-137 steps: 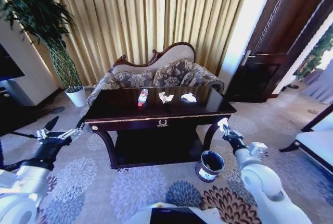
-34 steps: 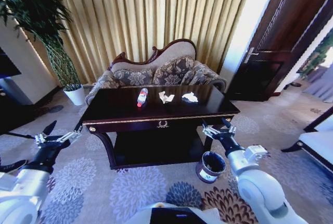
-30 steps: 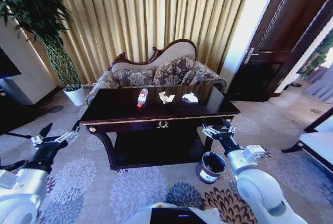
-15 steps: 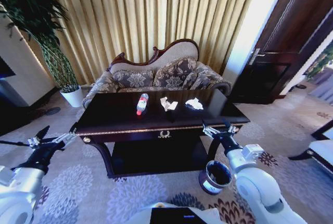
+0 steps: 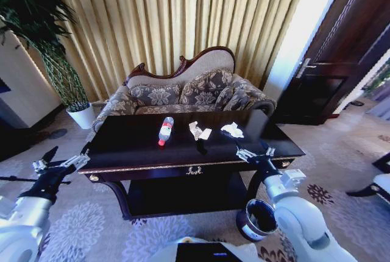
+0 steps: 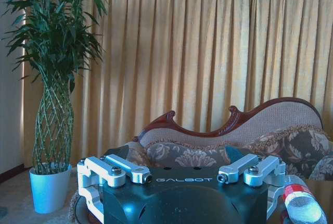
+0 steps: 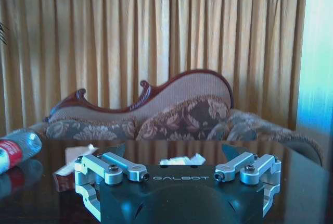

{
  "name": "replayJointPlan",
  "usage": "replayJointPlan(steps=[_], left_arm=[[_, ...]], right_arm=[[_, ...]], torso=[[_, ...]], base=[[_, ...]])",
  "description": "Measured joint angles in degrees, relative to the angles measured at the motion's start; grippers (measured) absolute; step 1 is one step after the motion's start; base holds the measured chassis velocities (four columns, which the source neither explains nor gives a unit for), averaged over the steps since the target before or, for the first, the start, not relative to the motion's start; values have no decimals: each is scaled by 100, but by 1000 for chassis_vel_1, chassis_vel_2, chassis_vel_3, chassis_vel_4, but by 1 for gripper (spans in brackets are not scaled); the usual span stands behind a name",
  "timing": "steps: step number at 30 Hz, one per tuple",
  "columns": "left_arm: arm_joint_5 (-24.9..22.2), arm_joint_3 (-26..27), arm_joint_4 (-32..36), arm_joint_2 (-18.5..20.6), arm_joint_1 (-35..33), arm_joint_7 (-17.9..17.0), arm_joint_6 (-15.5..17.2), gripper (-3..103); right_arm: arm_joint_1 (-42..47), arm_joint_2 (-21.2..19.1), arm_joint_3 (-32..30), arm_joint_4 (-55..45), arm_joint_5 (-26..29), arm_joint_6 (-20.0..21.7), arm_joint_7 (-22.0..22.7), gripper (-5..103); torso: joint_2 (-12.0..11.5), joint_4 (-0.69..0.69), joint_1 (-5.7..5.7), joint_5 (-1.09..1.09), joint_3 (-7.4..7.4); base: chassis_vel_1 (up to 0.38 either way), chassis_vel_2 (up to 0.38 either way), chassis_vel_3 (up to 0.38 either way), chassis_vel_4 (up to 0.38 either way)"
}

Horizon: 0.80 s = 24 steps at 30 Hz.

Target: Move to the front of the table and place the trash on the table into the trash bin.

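While the robot faces the long front edge of the table, both arms are raised low at its 2 sides, and nothing is held.

Curtains: gold pleated drapes [image 5: 183, 24] fill the wall behind everything.
Sofa: a carved-frame floral sofa [image 5: 189, 94] stands just behind the table, against the drapes.
Table: the glossy dark-brown table [image 5: 128, 149] sits centred in the head view, its small gold ornament [image 5: 194, 170] on the front edge and a lower shelf beneath.
Plant: a tall bamboo plant [image 5: 42, 36] in a white pot [image 5: 80, 116] stands to the left, well apart from the table.
Trash bin: the round dark bin [image 5: 257, 219] with a pale rim stands on the carpet by the table's front right leg, below the right arm.
Bottle: the clear plastic bottle [image 5: 165, 130] with red cap and label lies on its side on the tabletop, left of centre.
Paper scraps: 2 crumpled white pieces, 1 [image 5: 198, 131] near the middle and 1 [image 5: 231, 130] to its right, lie on the tabletop, apart from each other.
Left gripper: the left gripper [image 5: 60, 164] hovers off the table's front left corner, fingers spread, empty.
Right gripper: the right gripper [image 5: 255, 153] hovers over the table's front right part, fingers spread wide, empty, near the right-hand scrap but not touching it.
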State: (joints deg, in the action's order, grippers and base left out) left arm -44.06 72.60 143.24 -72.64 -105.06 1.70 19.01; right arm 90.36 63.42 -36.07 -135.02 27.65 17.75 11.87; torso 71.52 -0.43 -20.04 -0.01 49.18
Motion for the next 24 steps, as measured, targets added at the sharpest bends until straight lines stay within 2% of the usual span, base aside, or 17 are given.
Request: replayJointPlan(steps=[3,6,9,11,13,19,22,24], left_arm=[[-2,-12,0,-17,-29,12,-40,100],[-2,-14,0,-44,-58,21,-76,100],[-51,-22,0,-135,-93,90,-192,100],[-77,-27,0,-156,-95,105,-208,100],[-120,-31,0,-243,-95,139,-238,100],[-122,-13,0,-334,-98,149,-266,100],[-120,16,0,-381,-100,151,-342,100],[-119,24,0,-390,-100,154,-347,100]], right_arm=[[-475,-265,-4,399,550,246,100,100],[-800,-432,54,698,859,358,146,100],[-1619,-784,367,1276,1790,785,400,100],[-1726,-821,421,1339,1877,831,435,100],[-2162,-995,726,1634,2059,945,505,100],[-2966,-1190,1258,2181,2099,1056,511,100],[-3697,-1277,1738,2734,2165,1065,510,100],[-3808,-1281,1818,2821,2183,1074,509,100]], torso=[[1,-1,2,1,-1],[1,0,3,0,-1],[1,1,3,2,0],[0,1,2,2,0],[0,1,1,0,0],[1,-1,2,1,0],[0,1,1,1,0],[0,1,1,0,0]], base=[[0,0,0,0],[0,0,0,0],[0,0,0,0],[0,0,0,0],[0,0,0,0],[0,0,0,0],[0,0,0,0],[0,0,0,0]])
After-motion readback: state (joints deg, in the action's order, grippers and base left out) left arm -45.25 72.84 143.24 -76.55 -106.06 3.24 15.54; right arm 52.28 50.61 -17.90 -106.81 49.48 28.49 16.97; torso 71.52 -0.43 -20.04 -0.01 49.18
